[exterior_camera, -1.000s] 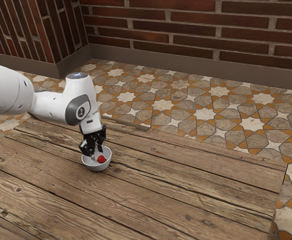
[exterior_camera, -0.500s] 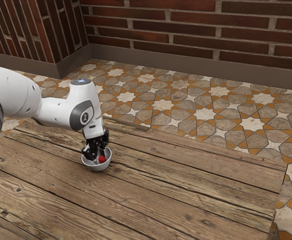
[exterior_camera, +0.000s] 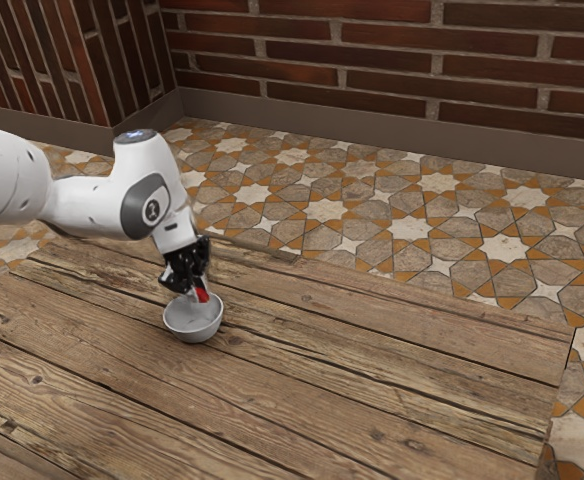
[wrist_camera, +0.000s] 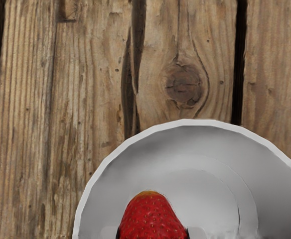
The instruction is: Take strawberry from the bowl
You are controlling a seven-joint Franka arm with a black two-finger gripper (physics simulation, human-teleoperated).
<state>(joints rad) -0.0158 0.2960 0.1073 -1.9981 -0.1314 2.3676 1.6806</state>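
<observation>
The end effector (exterior_camera: 199, 295) pinches the red strawberry (wrist_camera: 151, 219) from both sides, holding it over the pale bowl (exterior_camera: 193, 326) (its tip, oddly enough, looks more orange than red). The bowl sits upright on the wooden worktop (exterior_camera: 352, 350).

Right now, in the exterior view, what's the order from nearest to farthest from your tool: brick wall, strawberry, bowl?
1. Strawberry: held between the fingers of my tool.
2. Bowl: just below the tool, on the wooden planks.
3. Brick wall: far behind, beyond the patterned tiles.
</observation>
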